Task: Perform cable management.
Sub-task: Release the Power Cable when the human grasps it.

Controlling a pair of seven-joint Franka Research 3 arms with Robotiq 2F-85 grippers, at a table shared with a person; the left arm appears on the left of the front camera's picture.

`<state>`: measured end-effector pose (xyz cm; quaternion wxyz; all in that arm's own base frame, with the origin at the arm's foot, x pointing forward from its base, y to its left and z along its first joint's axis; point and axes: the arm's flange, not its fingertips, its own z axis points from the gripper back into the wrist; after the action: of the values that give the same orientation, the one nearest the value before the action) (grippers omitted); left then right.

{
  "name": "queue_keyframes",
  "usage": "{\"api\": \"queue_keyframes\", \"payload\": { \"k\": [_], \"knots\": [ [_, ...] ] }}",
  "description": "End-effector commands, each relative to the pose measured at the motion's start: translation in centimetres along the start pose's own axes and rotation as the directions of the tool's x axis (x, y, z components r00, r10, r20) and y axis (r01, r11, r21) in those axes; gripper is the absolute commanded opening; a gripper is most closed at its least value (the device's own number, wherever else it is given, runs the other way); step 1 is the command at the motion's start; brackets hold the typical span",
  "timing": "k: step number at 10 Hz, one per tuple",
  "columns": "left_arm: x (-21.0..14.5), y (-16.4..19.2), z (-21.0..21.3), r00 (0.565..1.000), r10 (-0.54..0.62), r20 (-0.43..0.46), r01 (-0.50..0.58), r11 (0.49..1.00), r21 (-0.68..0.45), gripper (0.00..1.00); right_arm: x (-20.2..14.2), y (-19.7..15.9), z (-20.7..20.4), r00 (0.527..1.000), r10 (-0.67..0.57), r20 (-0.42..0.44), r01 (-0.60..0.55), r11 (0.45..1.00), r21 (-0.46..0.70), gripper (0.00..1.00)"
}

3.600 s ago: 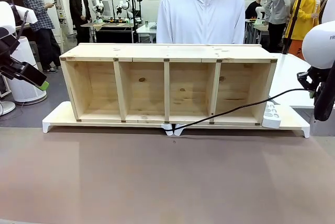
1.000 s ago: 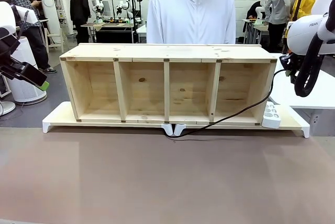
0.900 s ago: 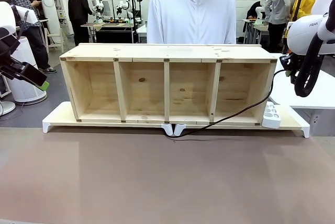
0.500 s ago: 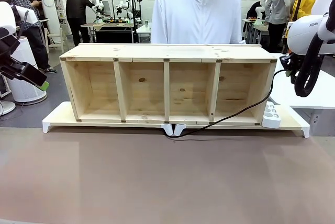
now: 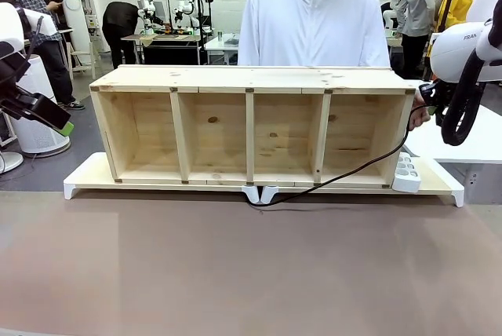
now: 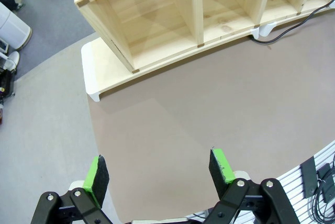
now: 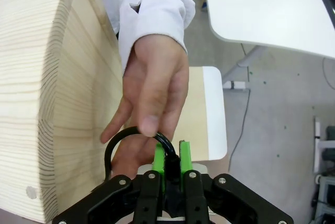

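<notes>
The cable (image 5: 345,173) is a thin black cord. It runs from under the front middle of the wooden shelf (image 5: 251,77), past the shelf's right end, and up to my right gripper (image 5: 428,96). In the right wrist view, the right gripper (image 7: 171,157) is shut on the cable (image 7: 119,136), which loops out to the left just above the green pads (image 7: 158,157). The person's hand (image 7: 152,85) reaches down beside the shelf's end and touches that loop. My left gripper (image 6: 158,170) hangs open over the brown tabletop, away from the shelf's left end.
The shelf stands on a pale wooden base board (image 5: 85,176). A white power strip (image 5: 405,173) lies on the board's right end. The person (image 5: 314,22) stands behind the shelf. A white table (image 7: 261,9) is beyond the right end.
The person has stepped to the right behind the shelf, and a hand has come down at the shelf's right end onto the cable by my right gripper. My left arm has stayed still; my right arm has moved sideways and slightly up.
</notes>
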<state>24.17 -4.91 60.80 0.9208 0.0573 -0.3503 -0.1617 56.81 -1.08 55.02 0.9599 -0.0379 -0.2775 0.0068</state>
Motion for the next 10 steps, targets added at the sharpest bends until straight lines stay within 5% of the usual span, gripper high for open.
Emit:
{"api": "queue_keyframes", "payload": {
  "k": [1,6,7,8,9,10],
  "knots": [
    [0.19,-0.01,-0.11,1.0,0.0,0.006,0.0,1.0,0.009,1.0,0.08,0.06,0.17,1.0,-0.001,0.007,0.001,1.0,0.001,0.14],
    [0.19,-0.01,-0.11,1.0,0.0,0.006,0.0,1.0,0.009,1.0,0.08,0.06,0.17,1.0,-0.001,0.007,0.001,1.0,0.001,0.14],
    [0.19,-0.01,-0.11,1.0,0.0,0.006,0.0,1.0,0.009,1.0,0.0,0.0,0.0,1.0,0.0,0.0,0.0,1.0,0.0,0.33],
    [0.19,-0.01,-0.11,1.0,0.0,0.006,0.0,1.0,0.009,1.0,-0.03,0.01,-0.08,1.0,-0.001,0.005,0.001,1.0,-0.006,0.33],
    [0.19,-0.01,-0.11,1.0,0.0,0.006,0.0,1.0,0.009,1.0,-0.09,-0.02,-0.08,1.0,0.003,0.003,-0.003,1.0,-0.007,0.52],
    [0.19,-0.01,-0.11,1.0,0.0,0.006,0.0,1.0,0.009,1.0,-0.01,-0.09,-0.11,1.0,0.0,0.002,0.0,1.0,-0.003,0.37]
  ]
}}
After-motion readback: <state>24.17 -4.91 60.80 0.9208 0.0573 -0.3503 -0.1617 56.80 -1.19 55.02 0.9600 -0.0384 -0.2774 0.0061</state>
